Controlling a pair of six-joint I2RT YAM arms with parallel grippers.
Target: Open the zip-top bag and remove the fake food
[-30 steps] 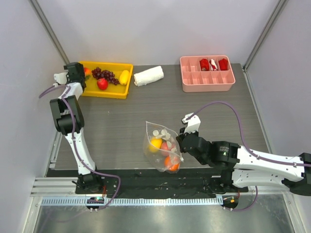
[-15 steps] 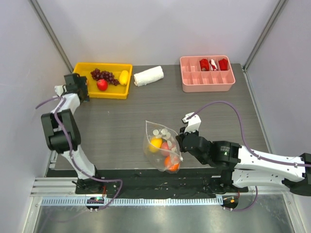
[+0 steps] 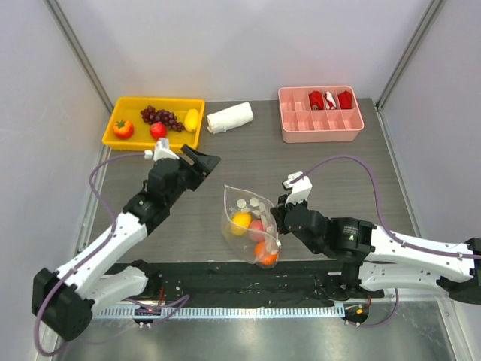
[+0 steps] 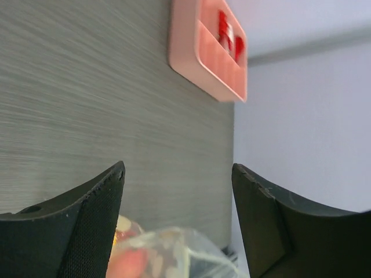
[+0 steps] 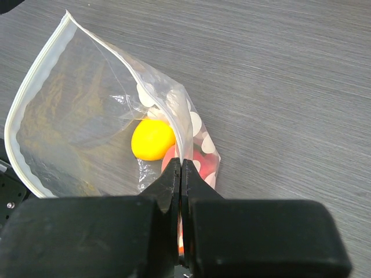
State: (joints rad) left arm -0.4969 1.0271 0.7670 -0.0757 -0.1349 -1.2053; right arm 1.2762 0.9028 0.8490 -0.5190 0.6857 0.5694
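The zip-top bag point(image 3: 246, 218) lies near the table's front middle with its mouth open toward the back left. Inside are fake food pieces: a yellow one point(image 3: 240, 221), a red one point(image 3: 257, 226) and an orange one point(image 3: 264, 253). My right gripper point(image 3: 276, 218) is shut on the bag's right rim; the right wrist view shows its jaws point(image 5: 181, 165) pinching the plastic beside the yellow piece point(image 5: 152, 139). My left gripper point(image 3: 203, 160) is open and empty, up and to the left of the bag. The bag's top point(image 4: 168, 255) shows blurred between the open fingers point(image 4: 93, 220).
A yellow tray point(image 3: 143, 142) at the back left holds a grape bunch point(image 3: 161, 115), a red fruit point(image 3: 158, 130), a yellow piece point(image 3: 192, 119) and an orange-red fruit point(image 3: 122, 128). A rolled white cloth point(image 3: 230, 117) lies beside it. A pink divided tray point(image 3: 320, 129) stands back right.
My left arm has swung from the yellow tray at the back left to the middle, near the bag. An orange-red fruit now shows in the tray. The right gripper and bag have not moved.
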